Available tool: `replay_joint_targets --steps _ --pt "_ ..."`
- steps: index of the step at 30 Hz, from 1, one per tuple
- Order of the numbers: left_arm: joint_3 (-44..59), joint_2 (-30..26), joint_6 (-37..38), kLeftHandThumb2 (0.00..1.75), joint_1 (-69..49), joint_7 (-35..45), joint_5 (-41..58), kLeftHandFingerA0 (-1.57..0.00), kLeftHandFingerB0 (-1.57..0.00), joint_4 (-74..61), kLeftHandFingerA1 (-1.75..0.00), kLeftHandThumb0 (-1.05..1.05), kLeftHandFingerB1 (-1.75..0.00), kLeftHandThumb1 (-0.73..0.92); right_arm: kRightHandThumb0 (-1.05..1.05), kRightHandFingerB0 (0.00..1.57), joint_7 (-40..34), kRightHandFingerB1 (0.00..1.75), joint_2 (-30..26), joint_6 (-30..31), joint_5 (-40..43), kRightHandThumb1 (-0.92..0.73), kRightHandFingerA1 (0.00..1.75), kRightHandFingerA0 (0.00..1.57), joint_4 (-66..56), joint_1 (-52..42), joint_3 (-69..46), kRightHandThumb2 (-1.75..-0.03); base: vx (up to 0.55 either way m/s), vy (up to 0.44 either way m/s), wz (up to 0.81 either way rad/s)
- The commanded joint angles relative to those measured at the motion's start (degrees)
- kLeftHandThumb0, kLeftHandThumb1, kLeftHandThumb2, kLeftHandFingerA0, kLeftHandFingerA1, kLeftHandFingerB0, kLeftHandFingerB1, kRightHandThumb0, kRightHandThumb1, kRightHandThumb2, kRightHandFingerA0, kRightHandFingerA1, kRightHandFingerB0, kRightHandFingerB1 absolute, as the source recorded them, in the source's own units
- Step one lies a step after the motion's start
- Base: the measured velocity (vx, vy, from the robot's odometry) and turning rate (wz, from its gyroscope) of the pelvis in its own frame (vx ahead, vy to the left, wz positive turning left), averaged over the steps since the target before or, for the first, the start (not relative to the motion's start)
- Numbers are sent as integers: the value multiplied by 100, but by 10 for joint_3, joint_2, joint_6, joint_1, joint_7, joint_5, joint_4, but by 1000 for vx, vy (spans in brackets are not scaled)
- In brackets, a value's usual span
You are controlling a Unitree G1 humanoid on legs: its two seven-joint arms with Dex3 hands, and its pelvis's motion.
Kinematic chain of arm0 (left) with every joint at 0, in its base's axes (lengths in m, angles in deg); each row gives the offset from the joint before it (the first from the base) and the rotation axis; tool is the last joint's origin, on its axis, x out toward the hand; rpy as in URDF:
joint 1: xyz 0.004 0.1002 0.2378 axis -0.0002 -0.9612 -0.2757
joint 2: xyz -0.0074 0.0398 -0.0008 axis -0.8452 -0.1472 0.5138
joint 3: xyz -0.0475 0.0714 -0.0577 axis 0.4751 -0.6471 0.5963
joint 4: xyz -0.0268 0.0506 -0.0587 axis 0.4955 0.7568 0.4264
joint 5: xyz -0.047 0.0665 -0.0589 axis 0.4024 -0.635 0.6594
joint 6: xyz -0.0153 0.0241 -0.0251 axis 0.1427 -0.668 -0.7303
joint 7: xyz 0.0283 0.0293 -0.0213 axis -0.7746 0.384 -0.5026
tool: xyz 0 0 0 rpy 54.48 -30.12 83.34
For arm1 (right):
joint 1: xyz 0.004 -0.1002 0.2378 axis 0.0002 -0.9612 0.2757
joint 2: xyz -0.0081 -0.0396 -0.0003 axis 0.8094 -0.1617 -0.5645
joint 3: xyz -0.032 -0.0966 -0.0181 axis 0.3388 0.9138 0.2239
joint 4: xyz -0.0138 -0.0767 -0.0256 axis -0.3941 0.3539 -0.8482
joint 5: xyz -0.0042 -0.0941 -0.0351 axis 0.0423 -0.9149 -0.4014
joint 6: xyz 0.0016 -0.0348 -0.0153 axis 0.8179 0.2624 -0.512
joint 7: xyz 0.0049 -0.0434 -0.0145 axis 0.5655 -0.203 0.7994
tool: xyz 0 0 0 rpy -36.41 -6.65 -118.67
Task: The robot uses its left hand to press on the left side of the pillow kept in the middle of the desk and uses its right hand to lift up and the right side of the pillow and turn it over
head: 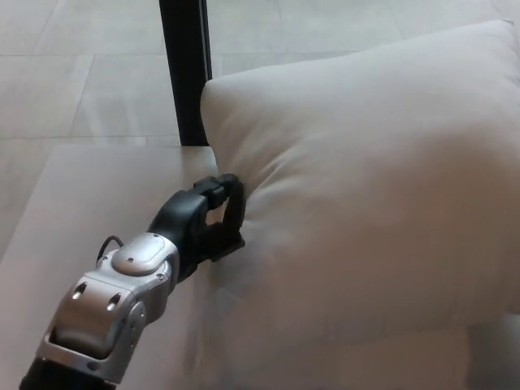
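since my left hand (213, 218) is at the pillow (366, 187) edge, the job now is a solid pin before any lift. i'd push down and slightly inward on that left side so the stuffing compresses and the edge can't skate across the desk (97, 195). contact looks to be at the side of the pillow rather than on top of it, so i judge the press isn't fully seated yet; i'd want the hand riding up onto the fabric, not just butting into it. risk: a soft pillow just bulges away and slides right.

pose: left forearm comes in from the lower left, angled up and to the right, silver wrist housing low in frame, black hand at its tip. fingers are curled, narrow gap, tips touching or sunk into the pillow's left flank, with nothing gripped as far as i can see. the fabric dents around them.

pillow sits on the desk, filling the right and centre of the head view, its right part running out of frame. its upper left corner is beside a black post (185, 69) at the far desk edge. right hand isn't in view, so no lift until it shows.
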Motion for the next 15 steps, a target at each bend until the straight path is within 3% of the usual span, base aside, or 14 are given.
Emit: replay_joint_targets --steps 1,2,3,4,5,6,9,10,11,12,13,14,15 --pt "-64 -39 -150 70 -32 47 -12 -33 0 16 -118 -105 0 92 -94 18 4 28 19 53 -24 -92 41 31 -40 -29 30 -76 0 0 0" --pt "-64 -40 -154 124 -35 41 -13 -62 0 16 -118 -105 -15 74 -94 18 5 28 20 53 -25 -92 41 32 -42 -29 33 -75 0 0 0" --pt "-88 -58 -146 127 -33 56 -21 -63 0 16 -123 -103 -18 78 -93 18 4 28 23 55 -26 -92 41 32 -45 -28 35 -75 0 0 0" --pt "-93 -56 -143 76 -37 47 -28 -68 0 23 -138 -99 0 92 -95 18 3 28 29 58 -27 -92 41 33 -46 -24 41 -76 0 0 0" --pt "-94 -56 -142 76 -37 45 -28 -68 0 24 -138 -99 0 92 -95 18 3 28 30 59 -28 -92 41 33 -47 -24 41 -76 0 0 0" --pt "-87 -47 -125 119 -51 31 -30 -19 0 24 -36 -104 -9 77 -98 16 2 42 36 66 -27 -78 52 29 -54 -21 44 -117 0 0 0" --pt "-75 -26 -109 106 -68 2 -37 -8 0 31 -37 -102 0 68 -95 19 0 43 51 67 -26 -76 55 30 -62 -13 50 -116 0 0 0" --pt "-72 -20 -103 109 -73 -2 -38 -9 0 30 -44 -104 -3 70 -97 25 -1 30 56 72 -25 -92 48 38 -65 -11 51 -74 0 0 0" --pt "-73 -14 -108 109 -72 -9 -42 -5 0 32 -42 -104 0 68 -96 28 -5 30 63 78 -20 -92 46 38 -67 -8 47 -69 0 0 0" --pt "-64 -3 -115 101 -73 -18 -41 -2 0 33 -37 -100 0 62 -98 26 -4 30 71 77 -18 -92 45 37 -68 -4 46 -71 0 0 0" --pt "-59 7 -119 102 -76 -26 -40 -15 0 30 -59 -104 0 66 -98 25 -2 30 77 78 -15 -92 45 38 -72 -2 47 -70 0 0 0" --pt "-42 26 -126 97 -79 -36 -33 -20 0 36 -64 -102 0 61 -99 24 -2 30 86 88 -7 -92 45 38 -78 2 42 -70 0 0 0" --pt "-37 45 -117 87 -88 -47 -33 -13 0 40 -62 -94 0 56 -94 11 1 42 103 101 11 -72 56 32 -89 5 37 -114 0 0 0"
